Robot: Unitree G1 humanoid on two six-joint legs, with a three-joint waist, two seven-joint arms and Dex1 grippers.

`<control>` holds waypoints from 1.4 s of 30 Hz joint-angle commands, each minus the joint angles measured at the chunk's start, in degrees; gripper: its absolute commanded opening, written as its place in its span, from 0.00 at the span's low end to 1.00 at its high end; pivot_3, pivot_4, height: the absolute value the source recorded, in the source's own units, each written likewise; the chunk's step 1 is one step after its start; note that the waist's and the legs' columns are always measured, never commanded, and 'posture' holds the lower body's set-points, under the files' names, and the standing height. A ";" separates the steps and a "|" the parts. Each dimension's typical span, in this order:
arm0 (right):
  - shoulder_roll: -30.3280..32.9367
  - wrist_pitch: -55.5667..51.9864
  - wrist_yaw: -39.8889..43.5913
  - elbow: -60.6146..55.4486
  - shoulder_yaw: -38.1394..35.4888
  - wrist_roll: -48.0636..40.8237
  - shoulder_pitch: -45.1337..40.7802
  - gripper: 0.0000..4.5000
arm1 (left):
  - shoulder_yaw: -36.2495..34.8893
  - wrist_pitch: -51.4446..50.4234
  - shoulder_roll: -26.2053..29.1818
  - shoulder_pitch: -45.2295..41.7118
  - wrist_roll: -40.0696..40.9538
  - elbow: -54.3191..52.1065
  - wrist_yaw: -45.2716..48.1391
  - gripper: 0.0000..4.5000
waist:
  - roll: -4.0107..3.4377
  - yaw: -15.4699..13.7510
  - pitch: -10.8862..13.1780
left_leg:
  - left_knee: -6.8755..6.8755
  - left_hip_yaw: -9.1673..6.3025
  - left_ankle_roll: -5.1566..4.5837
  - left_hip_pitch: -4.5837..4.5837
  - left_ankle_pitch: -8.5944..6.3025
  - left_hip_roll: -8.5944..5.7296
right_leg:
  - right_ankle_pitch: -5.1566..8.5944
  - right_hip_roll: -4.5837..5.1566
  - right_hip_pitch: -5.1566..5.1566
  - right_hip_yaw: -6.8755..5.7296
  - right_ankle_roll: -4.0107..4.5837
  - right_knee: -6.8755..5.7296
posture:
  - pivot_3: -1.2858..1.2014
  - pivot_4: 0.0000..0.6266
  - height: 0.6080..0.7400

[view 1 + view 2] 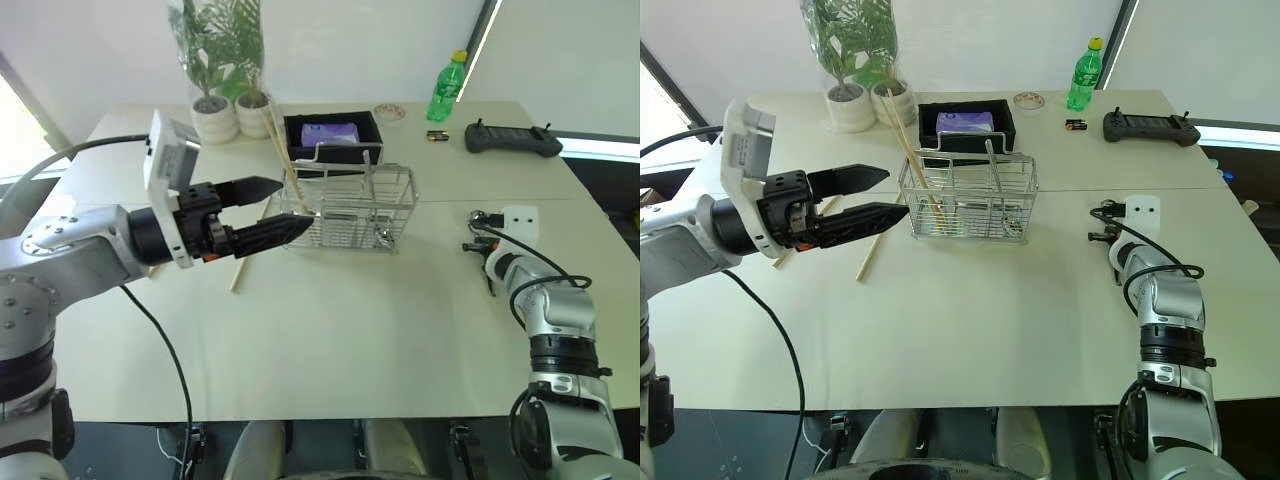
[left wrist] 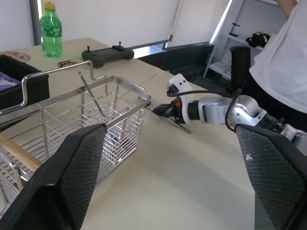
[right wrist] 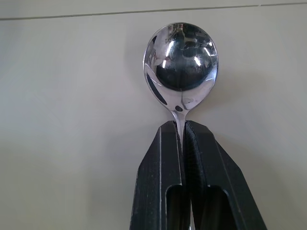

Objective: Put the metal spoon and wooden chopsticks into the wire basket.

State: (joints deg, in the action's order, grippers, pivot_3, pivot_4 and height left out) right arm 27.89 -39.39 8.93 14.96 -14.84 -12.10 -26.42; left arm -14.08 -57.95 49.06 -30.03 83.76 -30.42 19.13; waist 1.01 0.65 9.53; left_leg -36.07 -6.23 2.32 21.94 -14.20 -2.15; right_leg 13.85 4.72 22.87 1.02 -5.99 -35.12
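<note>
Spoon neck sits clamped between the fingers of our right gripper, low over the table, well right of the wire basket. Our left gripper hangs wide apart beside the basket, where chopsticks lean; two more lie on the table.

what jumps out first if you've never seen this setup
The wire basket stands mid-table, a wooden chopstick leaning out of its left end and two more lying on the table beside it. The left gripper hovers open just left of the basket. On the right, the right gripper has its fingers shut on the neck of the metal spoon, low over the table.
</note>
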 commanded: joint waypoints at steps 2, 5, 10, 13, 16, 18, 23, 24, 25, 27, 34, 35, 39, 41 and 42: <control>2.40 2.72 2.47 -4.93 -1.16 -0.38 -1.82 0.01 | -0.37 1.53 0.31 -1.44 -0.20 -0.07 0.15 1.00 | -0.10 0.08 0.08 | 0.02 0.00 0.00 0.01 0.00 0.00 | 0.00 0.00 0.02 0.00 0.00 0.00 | 0.52 0.24 0.82; 2.69 4.94 4.50 -7.77 -2.42 -2.24 -4.50 0.01 | -0.17 1.66 0.17 -1.53 -0.78 0.15 0.44 1.00 | -0.25 0.36 0.17 | 0.06 0.02 0.00 0.04 0.00 0.00 | 0.00 0.00 0.10 0.02 -0.01 -0.01 | 0.52 0.24 0.82; -0.41 9.52 8.17 -12.25 -6.26 -10.14 -11.79 0.01 | 0.29 2.05 -0.57 -1.86 -1.40 0.37 0.10 1.00 | -0.26 0.48 0.19 | 0.17 0.06 0.00 0.07 0.00 0.04 | -0.02 -0.05 0.24 0.07 -0.03 -0.06 | 0.52 0.24 0.82; -2.63 10.87 10.25 -13.93 -6.65 -13.91 -14.66 0.01 | 0.42 2.34 -0.88 -2.08 -1.58 0.49 -0.22 1.00 | -0.25 0.34 0.18 | 0.19 0.04 0.00 0.07 0.00 0.07 | -0.06 -0.08 0.25 0.05 -0.12 -0.06 | 0.52 0.24 0.82; -6.36 14.23 12.03 -14.50 -5.24 -16.31 -17.60 0.01 | 0.48 2.74 -1.40 -2.25 -1.58 0.45 -1.26 1.00 | -0.21 0.14 0.19 | 0.19 0.01 0.00 0.09 0.00 0.06 | -0.06 -0.07 0.24 0.04 -0.11 -0.05 | 0.52 0.24 0.82; -8.43 15.08 12.58 -14.13 -4.09 -17.13 -19.33 0.01 | 0.39 2.91 -1.64 -2.12 -1.48 0.13 -1.90 1.00 | -0.22 0.15 0.19 | 0.17 0.02 0.00 0.10 0.00 0.05 | -0.05 -0.06 0.25 0.06 -0.09 -0.04 | 0.52 0.24 0.82; -13.93 17.15 14.16 -13.32 0.31 -17.91 -23.04 0.01 | -0.61 3.19 -1.49 -0.88 -0.14 -1.55 -3.78 1.00 | -0.23 0.42 0.20 | 0.20 0.01 0.01 0.12 0.01 0.06 | -0.07 -0.07 0.35 0.06 -0.10 -0.10 | 0.52 0.24 0.82; -14.72 17.64 14.11 -12.61 0.82 -17.65 -23.43 0.01 | -0.74 3.26 -1.29 -0.61 0.06 -1.85 -4.01 1.00 | -0.23 0.38 0.20 | 0.23 0.01 0.01 0.12 0.01 0.07 | -0.07 -0.08 0.37 0.06 -0.10 -0.10 | 0.52 0.24 0.82; -15.43 18.03 14.12 -12.00 1.26 -17.65 -23.75 0.01 | -0.85 3.33 -1.09 -0.38 0.24 -2.06 -4.26 1.00 | -0.23 0.38 0.20 | 0.25 0.00 0.01 0.11 0.01 0.07 | -0.07 -0.08 0.38 0.05 -0.10 -0.10 | 0.52 0.24 0.82; -17.00 19.15 14.54 -10.89 2.69 -17.28 -24.12 0.01 | -1.18 3.55 -0.72 0.00 0.65 -2.32 -4.88 1.00 | -0.23 0.30 0.20 | 0.29 0.00 0.02 0.11 0.01 0.07 | -0.07 -0.07 0.39 0.06 -0.10 -0.09 | 0.52 0.24 0.82; -19.23 25.71 17.20 -5.20 5.86 -14.12 -21.45 0.01 | -1.66 3.94 0.63 0.14 2.53 -2.58 -6.23 1.00 | -0.24 0.21 0.21 | 0.29 0.00 0.04 0.12 0.02 0.05 | -0.06 -0.07 0.41 0.05 -0.08 -0.09 | 0.52 0.24 0.82; -19.43 27.11 16.95 -4.14 5.69 -13.59 -21.21 0.01 | -1.70 3.94 0.90 0.13 2.68 -2.48 -6.20 1.00 | -0.24 0.22 0.21 | 0.29 0.00 0.05 0.12 0.03 0.05 | -0.06 -0.07 0.40 0.05 -0.08 -0.09 | 0.52 0.24 0.82; -19.98 30.46 16.04 -1.22 4.63 -12.99 -20.89 0.17 | -1.62 3.83 1.75 -0.09 2.90 -2.01 -5.95 1.00 | -0.25 0.37 0.21 | 0.30 0.01 0.05 0.11 0.03 0.05 | -0.07 -0.07 0.41 0.06 -0.09 -0.10 | 0.52 0.24 0.82; -20.08 31.17 15.28 -0.44 4.14 -12.90 -20.83 0.33 | -1.54 3.78 1.98 -0.25 2.96 -1.88 -5.81 1.00 | -0.25 0.37 0.21 | 0.32 0.00 0.05 0.11 0.03 0.05 | -0.07 -0.08 0.43 0.06 -0.10 -0.11 | 0.52 0.24 0.82; -20.05 31.48 14.87 -0.24 4.01 -12.74 -20.80 0.45 | -1.43 3.79 2.05 -0.43 2.93 -1.74 -5.74 1.00 | -0.24 0.37 0.21 | 0.32 0.00 0.06 0.11 0.03 0.05 | -0.07 -0.08 0.43 0.06 -0.10 -0.11 | 0.52 0.24 0.82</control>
State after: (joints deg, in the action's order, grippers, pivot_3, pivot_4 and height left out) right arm 8.17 -9.64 24.46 15.63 -9.84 -24.89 -46.31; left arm -14.14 -55.36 50.52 -29.50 85.73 -31.64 13.30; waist 0.76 1.03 9.74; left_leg -35.74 -6.23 2.37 22.04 -14.16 -2.09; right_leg 13.77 4.64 23.30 1.07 -6.08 -35.23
